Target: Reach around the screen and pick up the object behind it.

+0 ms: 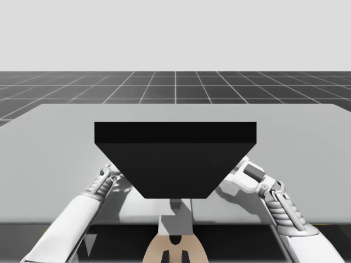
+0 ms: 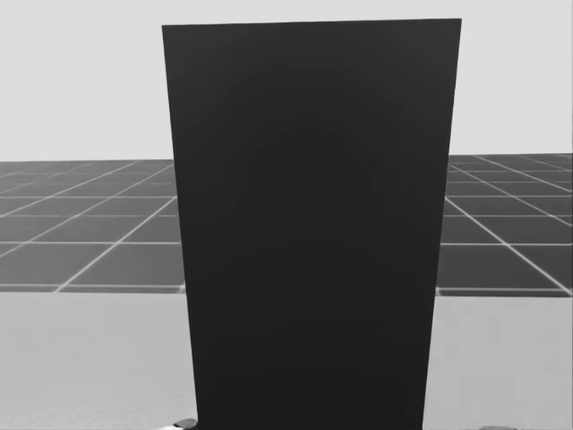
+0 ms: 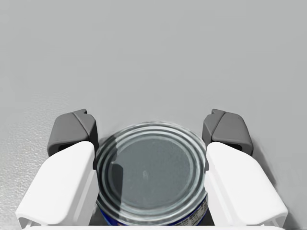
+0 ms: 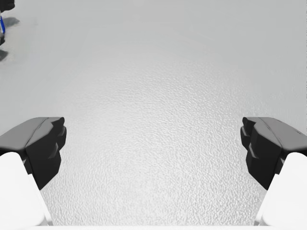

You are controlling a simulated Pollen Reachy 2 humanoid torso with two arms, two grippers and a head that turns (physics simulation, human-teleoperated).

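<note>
A tall black screen (image 1: 175,159) stands on the grey table (image 1: 307,131) and hides the spot behind it; in the head view the screen (image 2: 309,224) blocks the middle. In the left wrist view a can (image 3: 151,175) with a ribbed silver lid and a blue side sits between the fingers of my left gripper (image 3: 149,132), and both fingers press its sides. My left arm (image 1: 101,183) reaches in behind the screen's left edge. My right gripper (image 4: 153,139) is open over bare table, with its arm (image 1: 258,181) beside the screen's right edge.
The table's front edge (image 1: 274,223) runs beneath my arms. A dark gridded floor (image 1: 175,87) lies beyond the table's far edge. A sliver of blue (image 4: 2,23) shows far off beside my right gripper's left finger.
</note>
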